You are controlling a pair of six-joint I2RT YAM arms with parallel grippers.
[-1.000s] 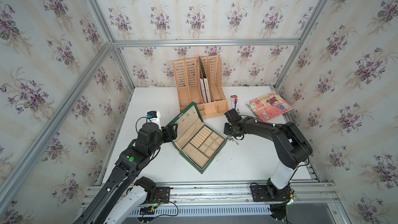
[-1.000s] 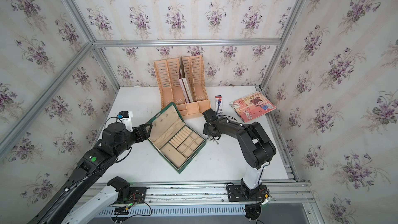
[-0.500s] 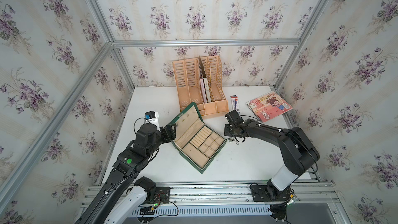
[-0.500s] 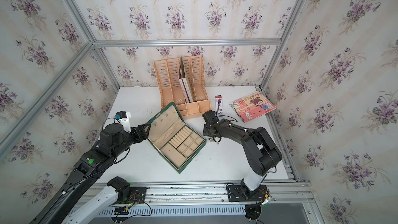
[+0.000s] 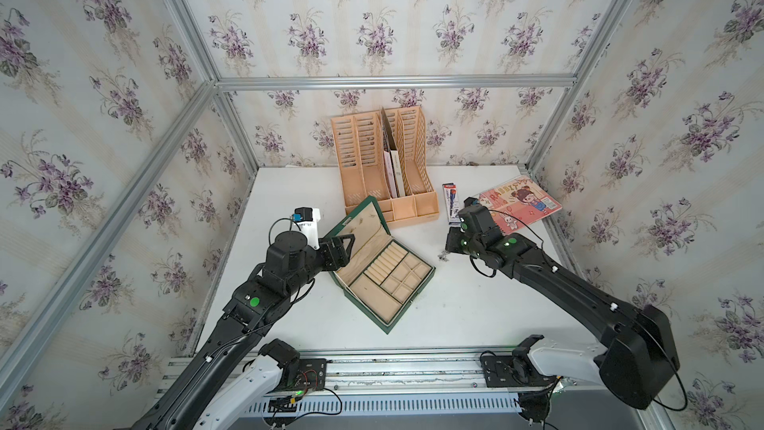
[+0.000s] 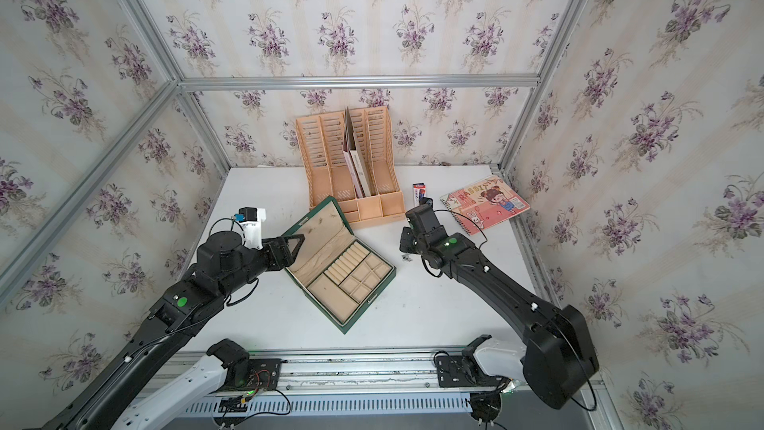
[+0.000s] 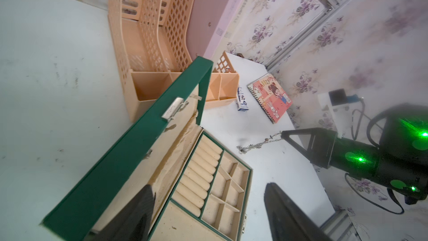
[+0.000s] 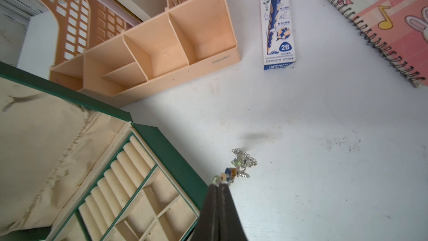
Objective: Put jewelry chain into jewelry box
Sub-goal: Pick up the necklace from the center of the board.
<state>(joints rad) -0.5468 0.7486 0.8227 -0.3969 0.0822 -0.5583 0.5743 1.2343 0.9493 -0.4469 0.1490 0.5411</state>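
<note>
The dark green jewelry box (image 5: pixel 411 301) (image 6: pixel 369 301) lies open mid-table, its beige compartments bare and its lid (image 7: pixel 129 149) tilted up. Just right of the box, my right gripper (image 5: pixel 448 248) (image 6: pixel 403 246) (image 8: pixel 218 184) is shut on one end of the jewelry chain (image 8: pixel 242 162) (image 7: pixel 257 146). The silvery chain with small charms dangles from the tips, well over the table beside the box wall (image 8: pixel 171 154). My left gripper (image 5: pixel 351 244) (image 7: pixel 208 205) is open above the lid's upper edge. Neither finger (image 7: pixel 139 212) touches the lid.
An orange-tan file holder (image 5: pixel 384 167) stands right behind the box. A blue-and-white pencil carton (image 5: pixel 450 200) and a pink spiral notebook (image 5: pixel 521 204) lie at the back right, behind my right gripper. Papered walls enclose the table on three sides.
My right gripper has closed on the chain and risen well up with it, and the arm's elbow has swung out to the right. The left arm has moved a little up and to the right, and the box has stayed put.
</note>
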